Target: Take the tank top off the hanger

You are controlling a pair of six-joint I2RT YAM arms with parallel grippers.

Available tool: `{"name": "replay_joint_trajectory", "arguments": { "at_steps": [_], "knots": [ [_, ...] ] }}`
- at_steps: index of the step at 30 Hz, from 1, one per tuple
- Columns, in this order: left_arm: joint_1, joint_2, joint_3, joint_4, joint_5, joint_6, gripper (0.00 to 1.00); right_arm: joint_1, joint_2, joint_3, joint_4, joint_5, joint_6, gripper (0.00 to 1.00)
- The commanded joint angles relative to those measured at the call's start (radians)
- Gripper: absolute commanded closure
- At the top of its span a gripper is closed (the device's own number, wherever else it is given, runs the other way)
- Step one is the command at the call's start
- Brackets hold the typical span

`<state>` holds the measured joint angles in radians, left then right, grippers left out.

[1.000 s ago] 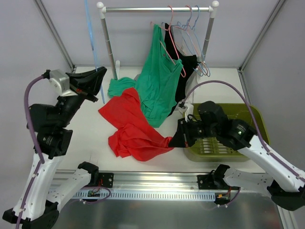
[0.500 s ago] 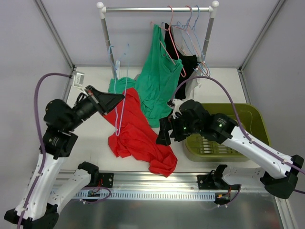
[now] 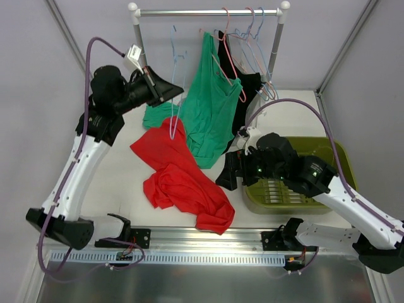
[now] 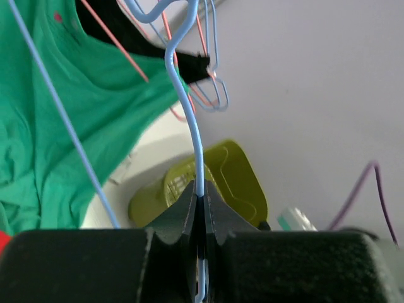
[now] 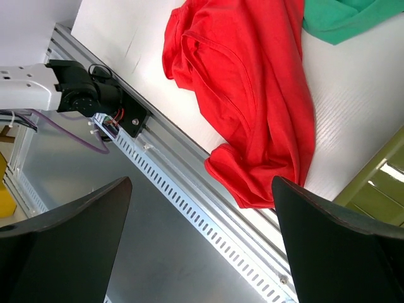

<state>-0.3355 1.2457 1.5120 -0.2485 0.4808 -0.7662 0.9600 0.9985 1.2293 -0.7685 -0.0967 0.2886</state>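
Your left gripper (image 3: 177,93) is raised near the rack (image 3: 208,11), jaws pinched tight on the hanger (image 4: 196,145) wire. The hanger hangs nearly upright. Its lower end reaches the upper edge of the tank top (image 3: 180,177), and you can't tell whether it is caught in the fabric there.

The tank top lies crumpled on the table (image 3: 117,170). Its lowest corner sits close to the near edge, just beside the frame rail (image 3: 208,237). Bare table lies to its left. Above it, the green top (image 3: 211,107) overlaps its upper right edge.

Your right gripper (image 3: 226,173) hovers between the tank top and the basket (image 3: 328,158), fingers (image 5: 69,240) spread wide and empty, with the basket rim just beside it.

Count: one red top, one green, one black top (image 3: 251,85), one basket, one hanger in hand. The hangers bunched on the rack are pink and pale blue, too tangled to count.
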Motion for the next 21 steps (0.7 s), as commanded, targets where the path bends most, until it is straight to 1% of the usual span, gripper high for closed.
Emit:
{"name": "replay_joint_trajectory", "arguments": {
  "at_steps": [1, 4, 5, 6, 8, 12, 14, 16, 21],
  "knots": [
    [0.042, 0.121, 0.155, 0.028, -0.016, 0.030, 1.00, -0.001, -0.055, -0.004, 0.005, 0.044, 0.023, 0.01],
    [0.058, 0.240, 0.287, 0.029, -0.022, 0.037, 1.00, -0.001, -0.078, 0.001, 0.005, 0.045, 0.026, 0.01],
    [0.058, 0.268, 0.353, 0.029, -0.024, 0.045, 1.00, -0.001, -0.081, 0.001, 0.006, 0.045, 0.029, 0.00],
    [0.059, 0.326, 0.387, 0.028, -0.022, 0.045, 1.00, -0.001, -0.093, -0.002, 0.006, 0.045, 0.029, 0.01],
    [0.072, 0.382, 0.475, 0.029, -0.015, 0.042, 1.00, -0.001, -0.103, -0.016, 0.009, 0.048, 0.043, 0.00],
    [0.087, 0.518, 0.599, 0.029, 0.005, 0.051, 1.00, -0.001, -0.118, -0.050, 0.044, 0.031, 0.069, 0.01],
    [0.096, 0.547, 0.625, 0.029, 0.005, 0.050, 1.00, 0.000, -0.120, -0.057, 0.049, 0.020, 0.072, 0.01],
    [0.104, 0.570, 0.617, 0.028, 0.018, 0.039, 1.00, -0.001, -0.121, -0.062, 0.052, 0.014, 0.069, 0.01],
    [0.108, 0.546, 0.502, 0.029, 0.012, 0.062, 1.00, -0.001, -0.112, -0.062, 0.052, 0.014, 0.052, 0.01]
  ]
}}
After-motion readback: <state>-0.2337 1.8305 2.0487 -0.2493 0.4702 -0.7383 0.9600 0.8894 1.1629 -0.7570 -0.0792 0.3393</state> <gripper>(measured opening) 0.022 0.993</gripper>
